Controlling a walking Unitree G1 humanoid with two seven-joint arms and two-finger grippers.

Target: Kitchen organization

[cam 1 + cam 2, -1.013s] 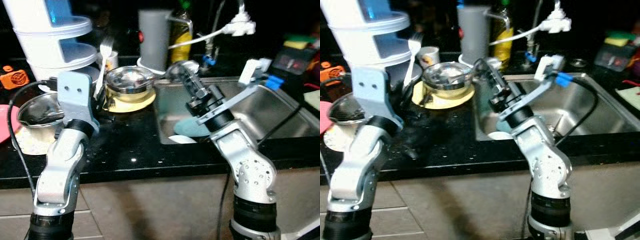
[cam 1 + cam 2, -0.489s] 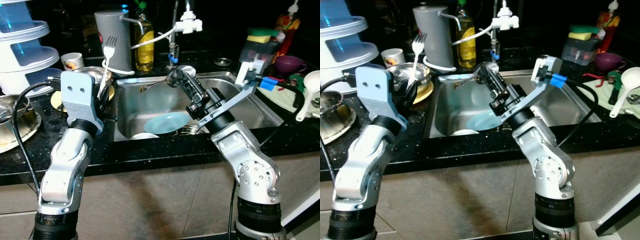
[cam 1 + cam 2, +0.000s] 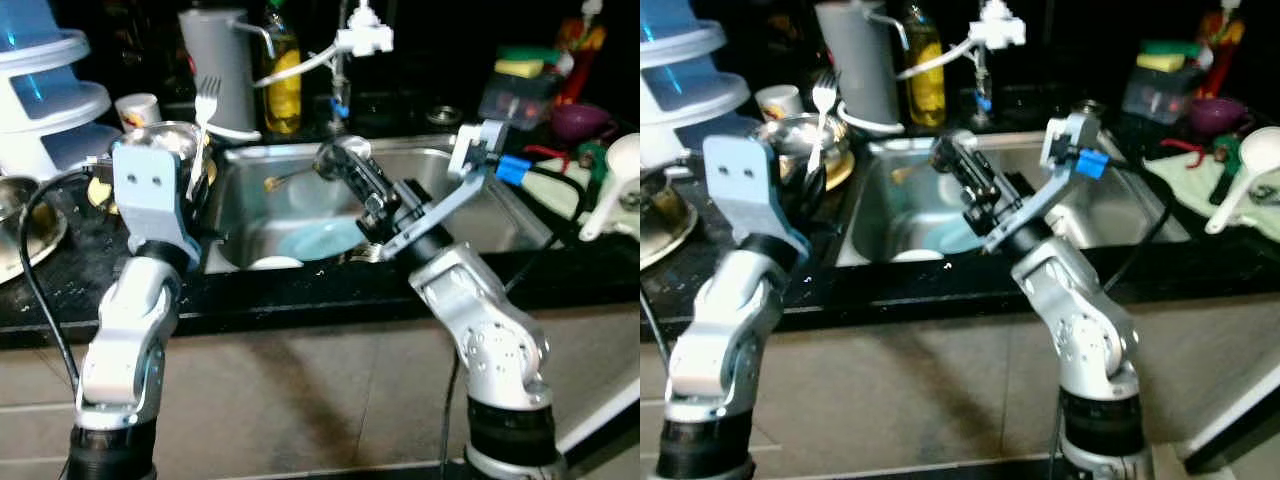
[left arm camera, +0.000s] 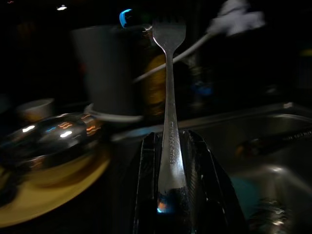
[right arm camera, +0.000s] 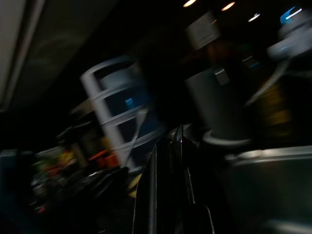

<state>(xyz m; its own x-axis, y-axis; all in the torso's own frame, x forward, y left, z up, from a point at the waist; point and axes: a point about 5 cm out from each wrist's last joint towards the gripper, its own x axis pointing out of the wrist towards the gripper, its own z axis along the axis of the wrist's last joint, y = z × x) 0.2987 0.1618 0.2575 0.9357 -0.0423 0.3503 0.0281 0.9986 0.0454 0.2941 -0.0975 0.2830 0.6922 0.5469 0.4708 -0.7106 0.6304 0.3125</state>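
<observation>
Fork (image 4: 168, 87) held upright by the sink (image 3: 520, 225)

Left gripper (image 4: 171, 195) clamped on the fork handle, just left of the basin. Right gripper (image 3: 345, 165) over the sink, fingers pressed together on a spoon (image 3: 290, 180), blue plate (image 3: 315, 240) below.

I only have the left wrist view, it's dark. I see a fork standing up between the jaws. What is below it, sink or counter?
Observer: The fork in the left gripper is held upright at the sink's left edge, beside a steel bowl.
Operator: What's in the sink?
Observer: A light blue plate lies on the bottom.
Operator: Where's the other arm?
Observer: The right gripper is raised over the sink, jaws closed.
</observation>
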